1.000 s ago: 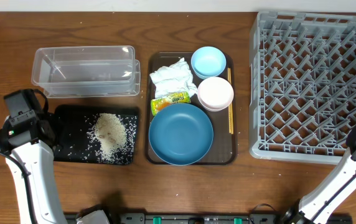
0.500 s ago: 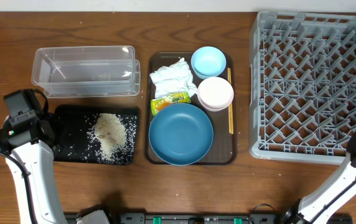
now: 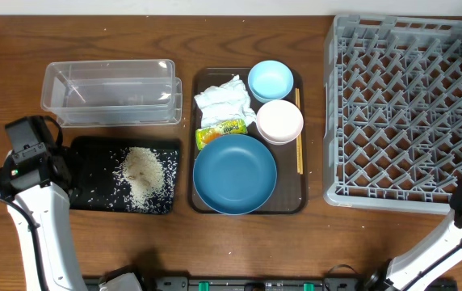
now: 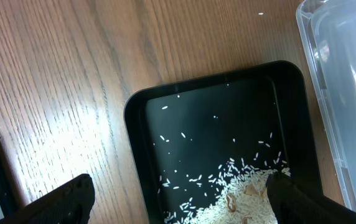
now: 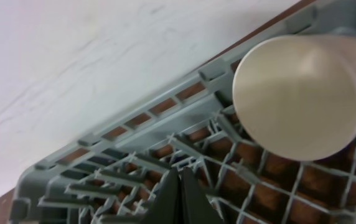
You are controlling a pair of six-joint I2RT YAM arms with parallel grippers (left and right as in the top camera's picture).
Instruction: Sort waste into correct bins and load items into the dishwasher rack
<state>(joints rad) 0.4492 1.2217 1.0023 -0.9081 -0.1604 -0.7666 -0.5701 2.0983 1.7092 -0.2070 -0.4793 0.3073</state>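
Left fingers [image 4: 72, 198] spread over black tray [image 4: 130, 118]; right fingers [image 5: 170, 196] pressed together above dishwasher rack [image 5: 134, 123].
Rice [image 4: 240, 194] lies on the black tray; 1 white cup [image 5: 299, 96] racked, apparently base-up to drain.

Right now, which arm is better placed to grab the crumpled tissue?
Left. The left gripper is open at the black tray, on the tissue's side, near the clear tub. The right gripper is shut, off at the grey rack's corner by the white cup.
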